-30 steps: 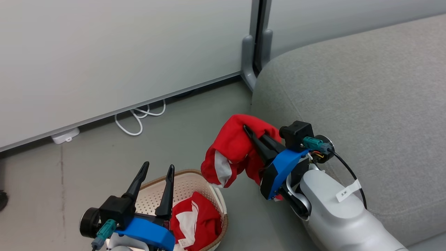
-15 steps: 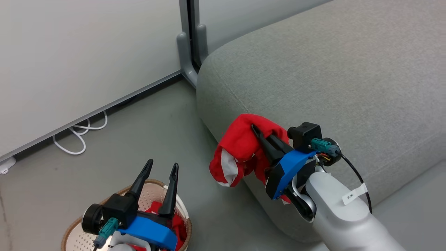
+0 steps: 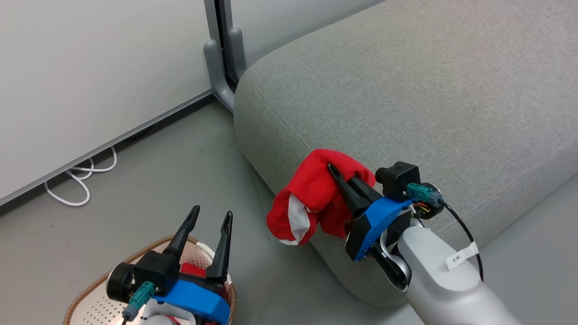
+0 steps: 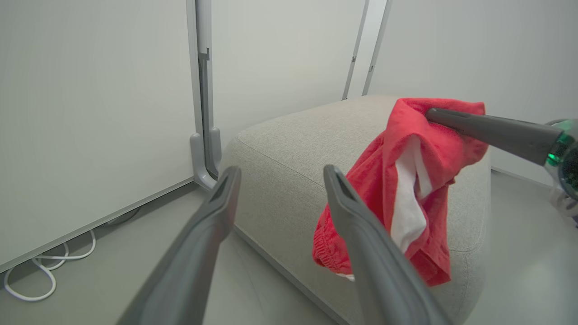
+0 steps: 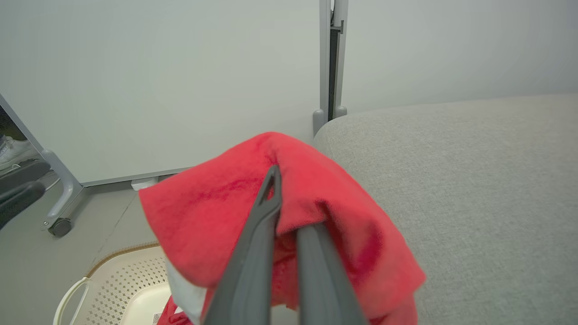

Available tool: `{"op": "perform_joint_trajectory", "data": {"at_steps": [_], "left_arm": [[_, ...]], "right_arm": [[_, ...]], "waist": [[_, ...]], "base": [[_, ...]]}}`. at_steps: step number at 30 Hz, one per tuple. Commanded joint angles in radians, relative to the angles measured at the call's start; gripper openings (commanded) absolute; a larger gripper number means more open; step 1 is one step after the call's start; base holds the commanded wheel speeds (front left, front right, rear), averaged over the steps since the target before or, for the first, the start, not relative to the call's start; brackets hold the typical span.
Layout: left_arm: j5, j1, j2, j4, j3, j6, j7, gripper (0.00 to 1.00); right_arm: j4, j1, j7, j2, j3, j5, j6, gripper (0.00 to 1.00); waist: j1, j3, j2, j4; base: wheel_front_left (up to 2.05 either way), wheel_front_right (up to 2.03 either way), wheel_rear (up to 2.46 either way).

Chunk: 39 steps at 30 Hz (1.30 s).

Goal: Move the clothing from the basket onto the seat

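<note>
left gripper (image 3: 212,211): jaws wide apart, nothing in them, above the basket (image 3: 135,258) at the head view's bottom left. A red piece (image 3: 192,270) lies in the basket, mostly hidden behind that gripper. Right wrist view gives the basket better: perforated wall, white handle (image 5: 68,290), red fabric on its floor.

right gripper (image 3: 333,168): jaws together, clamped on a red garment (image 3: 311,194) that drapes over one finger. It's held in the air at the near corner of the seat (image 3: 406,90), hanging partly over the floor (image 3: 180,158). Whether it touches the seat: can't tell.

Left wrist view has the garment side-on: white stripe down the middle, gathered hem at the bottom, hanging in front of the seat's corner.

Behind the seat: grey post (image 3: 216,67) against the wall panel (image 3: 90,67), white cable (image 3: 76,189) looped on the floor along it. Right wrist view adds a caster (image 5: 58,227) on a panel foot, far left.
</note>
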<state>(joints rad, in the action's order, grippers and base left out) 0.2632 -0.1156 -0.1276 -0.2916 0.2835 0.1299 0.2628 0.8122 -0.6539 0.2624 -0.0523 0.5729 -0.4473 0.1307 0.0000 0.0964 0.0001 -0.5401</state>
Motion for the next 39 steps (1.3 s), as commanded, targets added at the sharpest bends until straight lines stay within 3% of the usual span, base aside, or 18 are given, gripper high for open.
{"op": "perform_joint_trajectory", "data": {"at_steps": [1, 11, 18, 27, 32, 35, 39], "left_arm": [[0.0, -0.014, -0.008, 0.004, 0.003, 0.001, 0.003, 1.0], [-0.007, -0.033, -0.025, 0.021, 0.006, 0.001, 0.003, 1.0], [-0.018, -0.082, -0.058, 0.047, 0.041, 0.001, 0.003, 1.0], [-0.025, -0.185, -0.135, 0.113, 0.093, 0.001, 0.003, 1.0], [-0.033, -0.248, -0.184, 0.147, 0.119, 0.001, 0.003, 1.0], [-0.036, -0.273, -0.204, 0.167, 0.123, 0.001, 0.003, 1.0], [-0.045, -0.296, -0.23, 0.182, 0.12, 0.001, 0.003, 1.0]], "right_arm": [[-0.006, 0.01, 0.004, 0.002, -0.006, 0.008, 0.0, 0.0], [-0.028, -0.054, 0.004, -0.012, -0.09, -0.009, 0.0, 0.0], [-0.032, -0.216, -0.007, -0.109, -0.214, 0.017, 0.0, 0.0], [-0.015, -0.385, -0.018, -0.303, -0.446, 0.025, 0.0, 0.0], [0.01, -0.39, 0.0, -0.382, -0.644, 0.051, 0.0, 0.0], [0.023, -0.357, 0.002, -0.386, -0.739, 0.066, 0.0, 0.0], [-0.001, -0.311, 0.003, -0.342, -0.846, 0.121, 0.0, 0.0]], "waist": [[0.0, 0.003, -0.0001, 0.004], [0.0, 0.049, -0.0001, 0.032], [0.0, 0.141, -0.0001, 0.074], [0.0, 0.322, -0.0001, 0.148], [0.0, 0.436, -0.0001, 0.187], [0.0, 0.488, -0.0001, 0.198], [0.0, 0.537, -0.0001, 0.198]], "base": [[0.0, 0.0, 0.0], [0.0, 0.0, 0.0], [0.0, 0.0, 0.0], [0.0, 0.0, 0.0], [0.0, 0.0, 0.0], [0.0, 0.0, 0.0], [0.0, 0.0, 0.0]]}}
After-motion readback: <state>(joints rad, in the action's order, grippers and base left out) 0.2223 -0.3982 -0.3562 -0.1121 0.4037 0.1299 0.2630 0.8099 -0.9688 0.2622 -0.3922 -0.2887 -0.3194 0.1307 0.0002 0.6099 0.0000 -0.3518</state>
